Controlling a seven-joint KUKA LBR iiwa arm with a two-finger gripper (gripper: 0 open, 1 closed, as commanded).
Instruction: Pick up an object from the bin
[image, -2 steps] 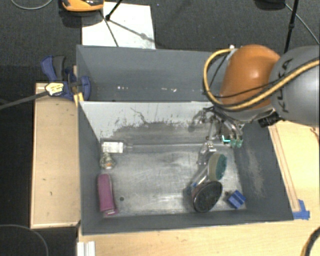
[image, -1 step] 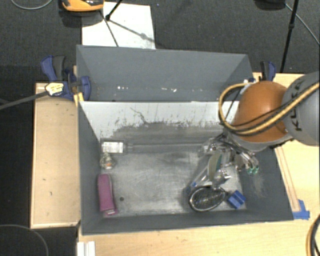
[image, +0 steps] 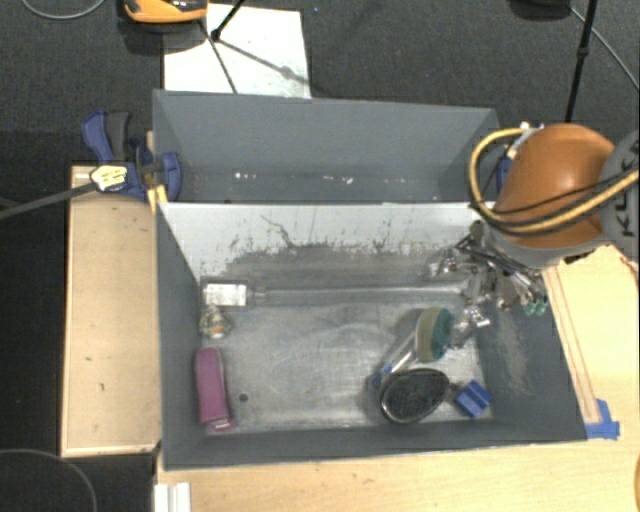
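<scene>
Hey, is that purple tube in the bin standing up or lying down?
Lying down. The purple tube rests lengthwise on the floor of the bin, along the wall at the view's left, with its whole side showing.

Dark grey carpet (image: 400, 50) underfoot; black cables (image: 45, 198) trail across it.

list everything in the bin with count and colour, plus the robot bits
bin: 1, grey metal, middle of view
cylinder: 1, purple, front left corner
small lump: 1, clear-greyish, left side, behind the cylinder
small tag-like piece: 1, white, left side near the back wall
oval-headed tool: 1, black head with silvery handle, front right
round disc: 1, pale green, right side, behind the tool's head
small block: 1, blue, front right
gripper: 1, metal, right side beside the disc
wrist cover: 1, orange, cabled, above the gripper
</scene>
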